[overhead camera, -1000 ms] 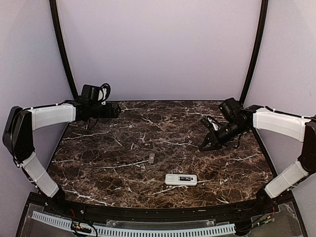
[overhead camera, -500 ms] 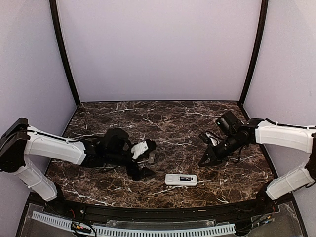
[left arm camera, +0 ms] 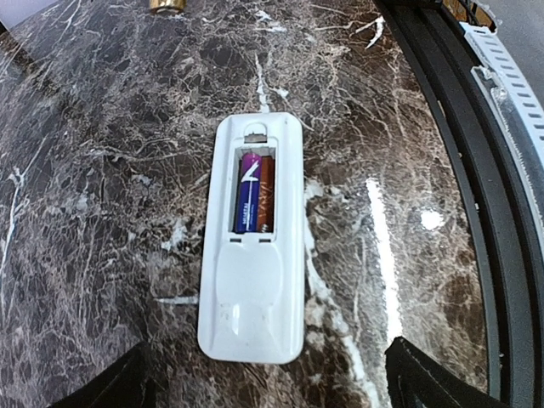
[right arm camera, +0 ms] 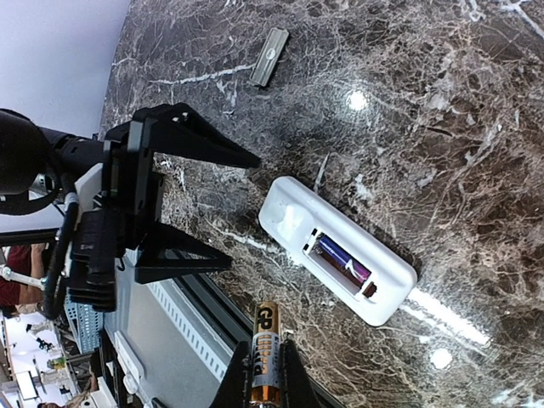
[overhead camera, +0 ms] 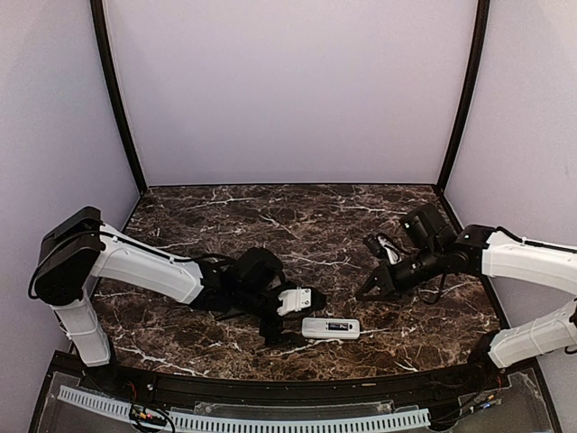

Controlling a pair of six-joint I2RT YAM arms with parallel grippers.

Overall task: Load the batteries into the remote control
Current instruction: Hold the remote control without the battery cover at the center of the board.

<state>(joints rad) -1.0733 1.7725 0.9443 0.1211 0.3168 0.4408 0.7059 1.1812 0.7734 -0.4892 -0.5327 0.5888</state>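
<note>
One battery (left arm camera: 248,194) sat in remote (left arm camera: 251,289) just ahead of released left claw (right arm camera: 236,211); right claw (right arm camera: 264,367) gripped second battery (right arm camera: 265,344), not yet inserted.

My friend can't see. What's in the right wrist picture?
The right gripper pinches a slim black-and-gold battery near a white rectangular remote control, a purple battery in its open bay. The open left gripper stands beside it.
</note>
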